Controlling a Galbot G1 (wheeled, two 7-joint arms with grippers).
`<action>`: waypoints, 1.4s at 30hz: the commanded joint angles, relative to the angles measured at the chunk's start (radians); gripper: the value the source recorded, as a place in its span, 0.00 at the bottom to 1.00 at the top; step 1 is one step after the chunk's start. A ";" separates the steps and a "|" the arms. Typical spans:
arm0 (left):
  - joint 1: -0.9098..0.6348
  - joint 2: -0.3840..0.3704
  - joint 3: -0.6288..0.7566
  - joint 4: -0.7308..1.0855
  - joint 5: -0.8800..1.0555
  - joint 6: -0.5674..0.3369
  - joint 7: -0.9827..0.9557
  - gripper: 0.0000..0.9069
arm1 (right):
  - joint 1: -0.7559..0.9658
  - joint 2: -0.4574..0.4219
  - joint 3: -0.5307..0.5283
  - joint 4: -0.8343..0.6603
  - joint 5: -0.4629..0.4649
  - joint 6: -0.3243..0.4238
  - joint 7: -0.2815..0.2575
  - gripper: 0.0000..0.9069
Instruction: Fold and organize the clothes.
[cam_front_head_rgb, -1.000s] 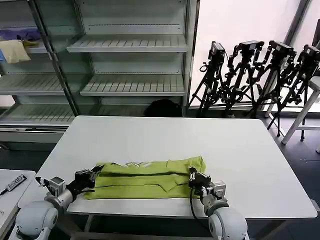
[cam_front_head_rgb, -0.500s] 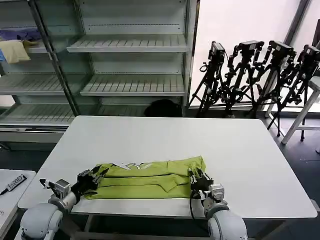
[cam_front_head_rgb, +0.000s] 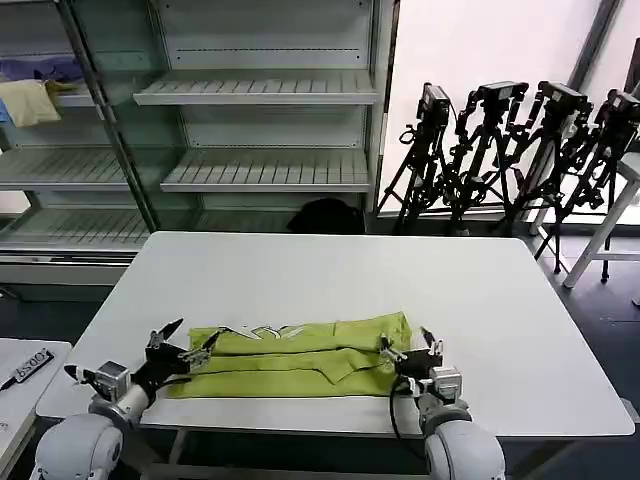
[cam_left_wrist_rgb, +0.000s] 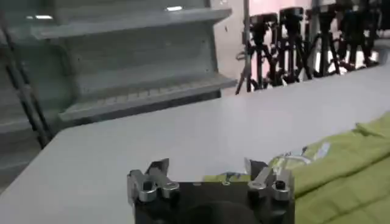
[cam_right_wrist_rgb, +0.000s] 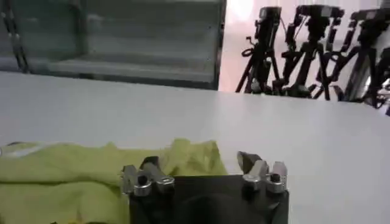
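A lime yellow-green T-shirt (cam_front_head_rgb: 300, 357) lies folded into a long flat band along the near edge of the white counter (cam_front_head_rgb: 330, 270), with your left tool (cam_front_head_rgb: 185, 343) at its left end and your right tool (cam_front_head_rgb: 412, 345) at its right end. Both tools stand wide, their fingers spread and holding nothing. The left wrist view shows the left tool's fingers (cam_left_wrist_rgb: 157, 169) open over bare counter with the shirt's end just beside them; the right wrist view shows the right tool's fingers (cam_right_wrist_rgb: 150, 165) parted in front of the shirt's bunched corner (cam_right_wrist_rgb: 192, 152).

Expect the shirt to handle as light, limp fabric: it will sag, slide on the smooth counter and lose its creases if you lift it from one point. A bit of white print peeks out along the far fold (cam_front_head_rgb: 262, 330).

The best holds look to be the two short ends, pinched through all layers at once, low against the counter. From the head view, the layers at the right end seem slightly ruffled, so gather them fully before you close.
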 joint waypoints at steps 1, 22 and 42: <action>0.120 -0.141 0.013 -0.026 -0.023 -0.077 -0.279 1.00 | 0.056 -0.022 0.056 0.056 0.062 0.005 0.013 1.00; 0.089 -0.210 0.065 -0.015 -0.126 -0.031 -0.355 0.94 | 0.088 -0.026 0.083 0.033 0.102 -0.001 -0.001 1.00; 0.059 -0.227 0.092 0.018 -0.097 0.004 -0.357 0.26 | 0.066 -0.024 0.086 0.031 0.096 0.012 -0.012 1.00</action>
